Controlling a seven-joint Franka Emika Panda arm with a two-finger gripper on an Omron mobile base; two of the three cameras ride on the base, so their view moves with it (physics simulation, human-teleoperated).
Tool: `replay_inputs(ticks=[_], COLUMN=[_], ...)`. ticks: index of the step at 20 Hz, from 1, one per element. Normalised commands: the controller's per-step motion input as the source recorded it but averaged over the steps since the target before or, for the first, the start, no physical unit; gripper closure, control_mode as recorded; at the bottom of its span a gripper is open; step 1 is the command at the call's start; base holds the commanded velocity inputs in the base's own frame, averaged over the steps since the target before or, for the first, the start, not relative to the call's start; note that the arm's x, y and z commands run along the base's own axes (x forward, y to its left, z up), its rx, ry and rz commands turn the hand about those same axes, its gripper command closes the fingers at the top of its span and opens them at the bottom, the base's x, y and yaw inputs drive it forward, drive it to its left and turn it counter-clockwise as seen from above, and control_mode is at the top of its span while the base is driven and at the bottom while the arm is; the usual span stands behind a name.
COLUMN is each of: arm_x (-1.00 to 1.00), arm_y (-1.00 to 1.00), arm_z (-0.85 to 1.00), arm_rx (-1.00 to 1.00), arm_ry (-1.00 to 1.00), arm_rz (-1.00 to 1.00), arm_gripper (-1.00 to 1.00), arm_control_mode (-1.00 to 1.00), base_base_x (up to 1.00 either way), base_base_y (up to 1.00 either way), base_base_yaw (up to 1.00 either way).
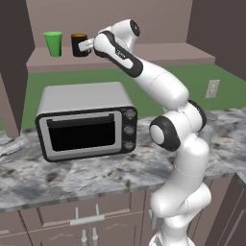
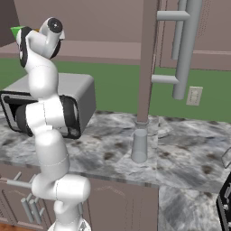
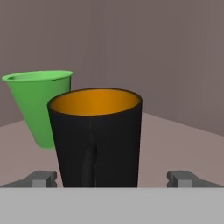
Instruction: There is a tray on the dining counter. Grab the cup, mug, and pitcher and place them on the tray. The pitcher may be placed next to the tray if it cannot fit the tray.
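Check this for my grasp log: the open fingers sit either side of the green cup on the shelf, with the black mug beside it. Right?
Not quite. The hand view shows the open fingers either side of the black mug, with the green cup beside it on the shelf.

Toaster oven [image 1: 86, 122] on marbled counter [image 1: 72, 175], below shelf [image 1: 144, 55].
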Motion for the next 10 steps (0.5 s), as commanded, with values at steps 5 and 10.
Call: replay_inputs(ticks=[5, 10], arm_x=[0.05, 0.0], arm_y=[0.06, 0.01], arm_z=[0.0, 0.0], arm_rx=[0.0, 0.0], arm_ry=[0.0, 0.0], arm_rz=[0.0, 0.0], arm_gripper=[-1.0, -1.0], arm_control_mode=[-1.0, -1.0], base_base_x=[0.0, 0.0], base_base_y=[0.0, 0.0], base_base_yaw=[0.0, 0.0])
